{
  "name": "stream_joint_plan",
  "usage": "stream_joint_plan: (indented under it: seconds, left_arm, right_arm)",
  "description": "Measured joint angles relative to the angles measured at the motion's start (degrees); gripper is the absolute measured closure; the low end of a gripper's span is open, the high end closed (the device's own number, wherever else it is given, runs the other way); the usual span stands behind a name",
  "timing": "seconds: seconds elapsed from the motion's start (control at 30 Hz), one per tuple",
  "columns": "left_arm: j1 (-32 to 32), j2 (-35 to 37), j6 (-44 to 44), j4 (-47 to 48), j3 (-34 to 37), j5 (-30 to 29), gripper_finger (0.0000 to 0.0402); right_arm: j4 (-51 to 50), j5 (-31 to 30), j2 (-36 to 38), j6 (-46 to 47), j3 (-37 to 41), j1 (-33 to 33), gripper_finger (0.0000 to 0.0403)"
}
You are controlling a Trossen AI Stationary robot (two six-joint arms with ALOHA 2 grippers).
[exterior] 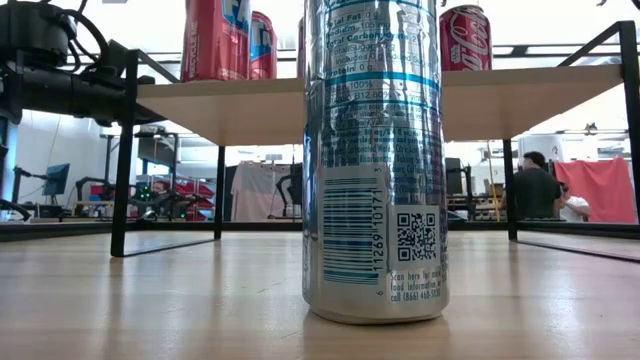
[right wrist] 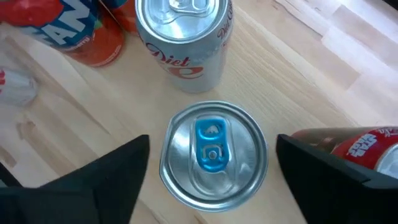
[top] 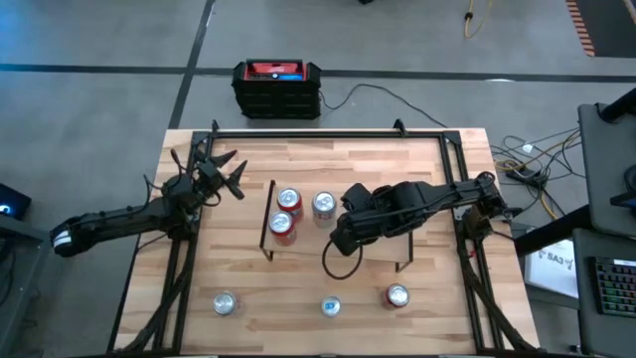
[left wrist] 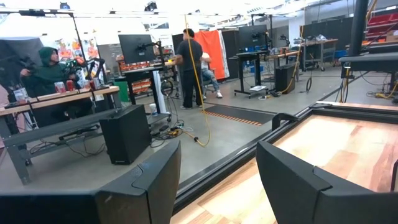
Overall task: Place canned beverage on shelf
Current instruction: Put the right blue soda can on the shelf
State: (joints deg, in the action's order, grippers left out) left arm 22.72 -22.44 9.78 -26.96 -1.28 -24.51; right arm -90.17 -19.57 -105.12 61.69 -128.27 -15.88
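The right gripper (right wrist: 211, 180) hangs over the shelf (top: 378, 244), fingers spread apart around a silver can with a blue tab (right wrist: 212, 152), not touching it. Beside stands a "Diet" can (right wrist: 183, 37). The left gripper (top: 224, 171) waits with fingers apart, holding nothing.

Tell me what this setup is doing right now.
The right gripper hangs over the shelf, its fingers open on either side of a silver can with a blue tab that stands upright on the board, apart from both fingers. A Diet Coke can and other cans stand beside it there. Three more cans wait along the table's near edge. The left gripper waits open at the table's left side, holding nothing.
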Motion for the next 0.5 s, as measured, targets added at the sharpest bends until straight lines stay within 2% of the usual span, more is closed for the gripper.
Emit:
stream_joint_plan:
  seconds: [0.13, 0.5]
  left_arm:
    - [0.0, 0.0, 0.0, 0.0, 0.0, 0.0, 0.0207]
    - [0.0, 0.0, 0.0, 0.0, 0.0, 0.0, 0.0207]
  right_arm:
    - [0.0, 0.0, 0.0, 1.3, 0.0, -0.1, 0.0027]
    - [0.1, 2.0, 0.3, 5.1, -0.7, -0.1, 0.0021]
